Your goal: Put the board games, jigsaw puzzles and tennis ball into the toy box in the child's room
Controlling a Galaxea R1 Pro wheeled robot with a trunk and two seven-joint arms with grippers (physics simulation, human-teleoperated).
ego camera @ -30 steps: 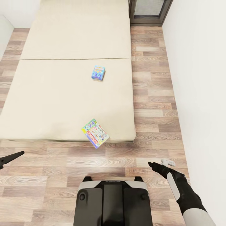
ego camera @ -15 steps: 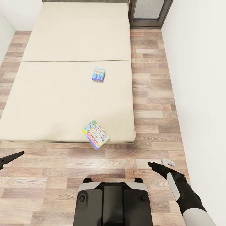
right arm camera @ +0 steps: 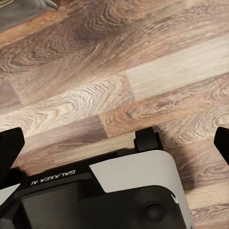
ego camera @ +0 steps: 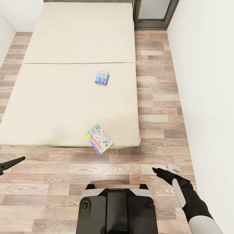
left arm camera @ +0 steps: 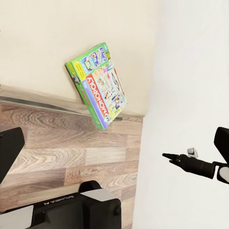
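Two board games lie on the beige bed [ego camera: 58, 97]. A small blue one [ego camera: 102, 77] rests near the middle. A larger Monopoly box [ego camera: 98, 138] [left arm camera: 98, 86] hangs over the bed's near edge. My left gripper [ego camera: 19, 159] hovers over the floor at the far left, well short of the bed, its fingers [left arm camera: 9, 148] spread open and empty. My right gripper [ego camera: 157, 170] [left arm camera: 171, 156] hangs low over the floor to the right, its fingers [right arm camera: 9, 148] also apart with nothing between them. The table, toy box, jigsaw puzzles and tennis ball are out of view.
Wood-plank floor [ego camera: 156, 97] runs between the bed and the white wall [ego camera: 208, 81] on the right. A grey-framed window [ego camera: 152, 13] stands at the far end. A small white camera sits on my right wrist. My base [ego camera: 117, 208] is below.
The whole picture slid down a little a second ago, so the camera moved. My right gripper has crept slightly forward. The board games have not moved.
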